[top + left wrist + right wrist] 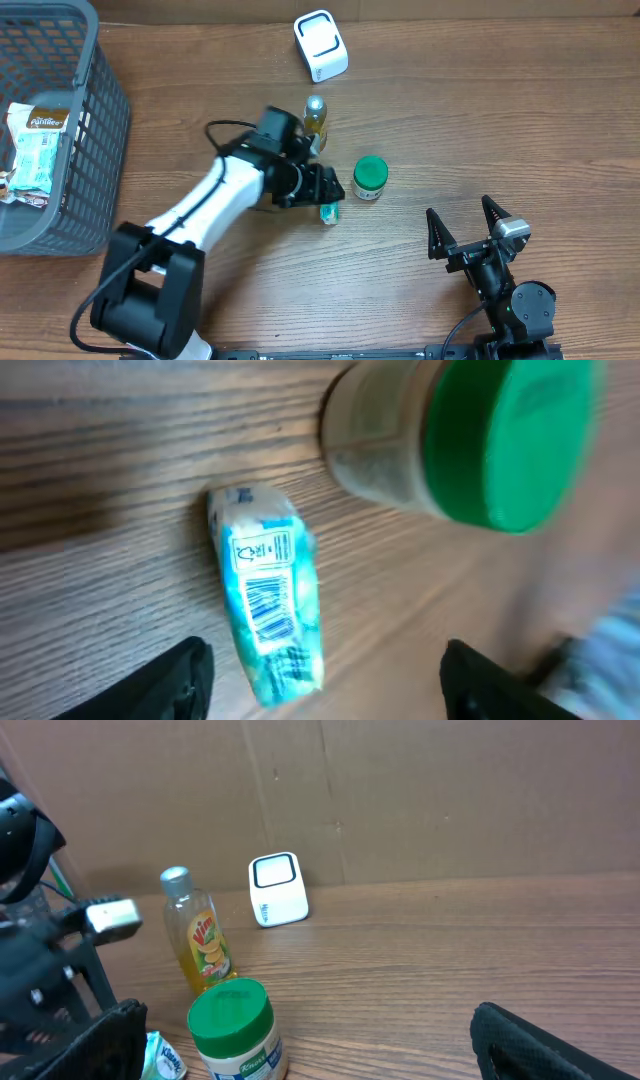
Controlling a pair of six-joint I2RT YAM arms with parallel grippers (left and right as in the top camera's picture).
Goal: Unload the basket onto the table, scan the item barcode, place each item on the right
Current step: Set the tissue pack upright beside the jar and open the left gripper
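The left gripper [322, 665] stands open: its two dark fingers [175, 685] sit wide apart at the bottom of the left wrist view and clamp nothing. Between them, clear of both, the small teal-and-white packet [265, 595] lies flat on the wooden table [100, 480], with its barcode face up and readable. Taking the far edge of the table as 12 o'clock in the overhead view, the packet is just at 6 o'clock of the left gripper's head. A jar [370, 178] with a green lid stands near the packet at 2 o'clock. A bottle [315, 118] of yellow liquid with a silver cap stands upright at 12 o'clock of the packet, close beside the left wrist. Farther along 12 o'clock, well apart and near the far edge, sits the white scanner [320, 45]. At 9 o'clock, on the table's left side, a grey basket [95, 120] holds several wrapped packs. The right gripper [458, 215] is at 4 o'clock of the jar, well apart from it. Its jaws are spread fully and empty, and it points toward 12 o'clock, so the jar, bottle and scanner all show in its own camera.
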